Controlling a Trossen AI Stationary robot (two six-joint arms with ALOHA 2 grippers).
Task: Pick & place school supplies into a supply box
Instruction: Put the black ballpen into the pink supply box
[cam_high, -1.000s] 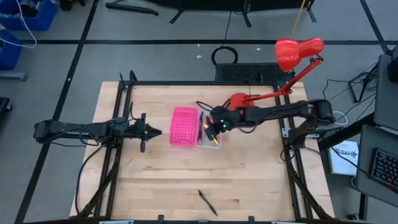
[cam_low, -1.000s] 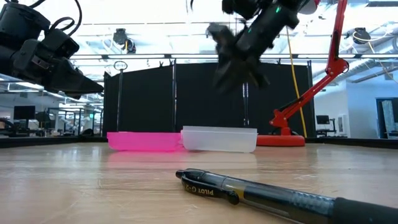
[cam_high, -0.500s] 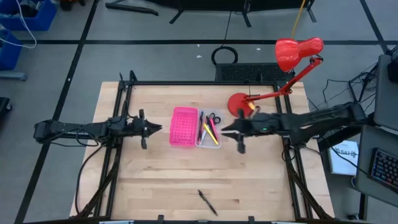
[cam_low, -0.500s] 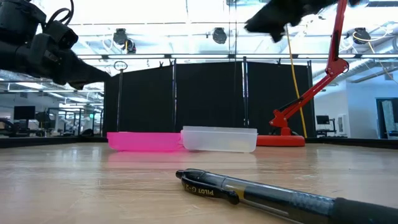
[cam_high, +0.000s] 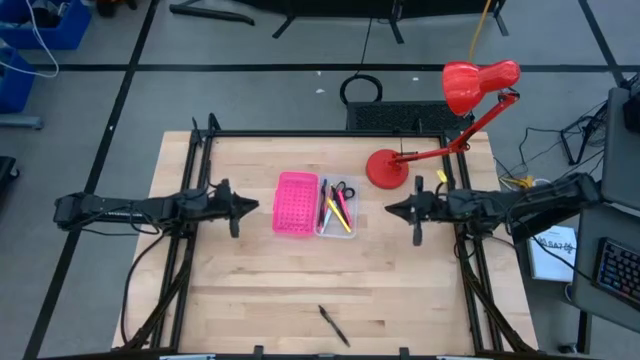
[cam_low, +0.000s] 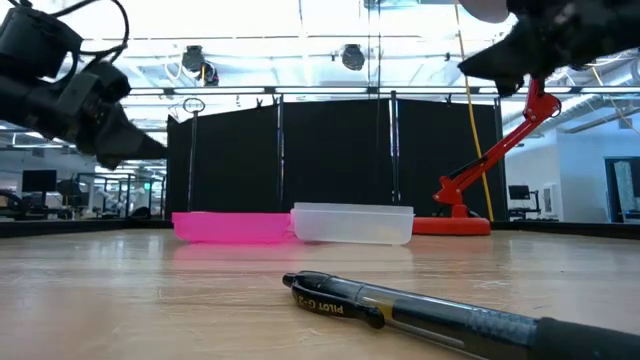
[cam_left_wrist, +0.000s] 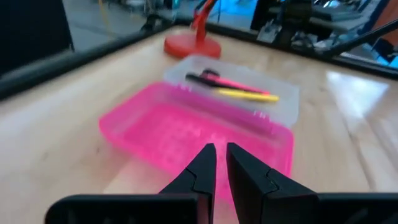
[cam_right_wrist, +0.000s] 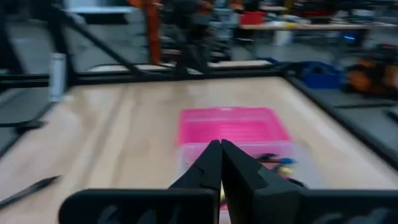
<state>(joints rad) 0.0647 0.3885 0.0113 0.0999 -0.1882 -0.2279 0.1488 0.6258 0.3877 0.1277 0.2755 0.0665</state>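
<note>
Reading from my console: both arms sit off the work, each gripper carrying nothing.
Left gripper (cam_high: 236, 208): I see it hovering near the left side of the pink piece; its two dark angular fingers (cam_left_wrist: 200, 171) stand almost together with only a thin slit between them, nothing in it.
Right gripper (cam_high: 400, 209): it hangs to the right of the tray, well apart from it; its dark tapered fingers (cam_right_wrist: 211, 163) are pressed together, empty.
Supply box: small translucent whitish rectangular plastic tray (cam_high: 337, 207), smooth-walled with rounded corners; it sits mid-table, its long side touching the pink piece.
Contents: a small black-handled pair of scissors (cam_high: 343, 190) lies at the tray's far end; beside it I count thin yellow, pink-red and black pens (cam_high: 335, 212) lying lengthwise.
Pink piece: bright pink perforated plastic rectangle (cam_high: 296, 203), same footprint as the tray; the dotted grid doesn't show in my low view.
Stray item: a black pen with a clear barrel (cam_high: 333, 325) lies alone near the table's front edge, well apart from the tray; only my low view shows its printed lettering (cam_low: 325, 306).
Table: pale wooden planks (cam_high: 250, 290) with visible grain, framed in black rail.
Lamp: a glossy red desk lamp (cam_high: 388, 168) stands on a round base behind the tray.
</note>
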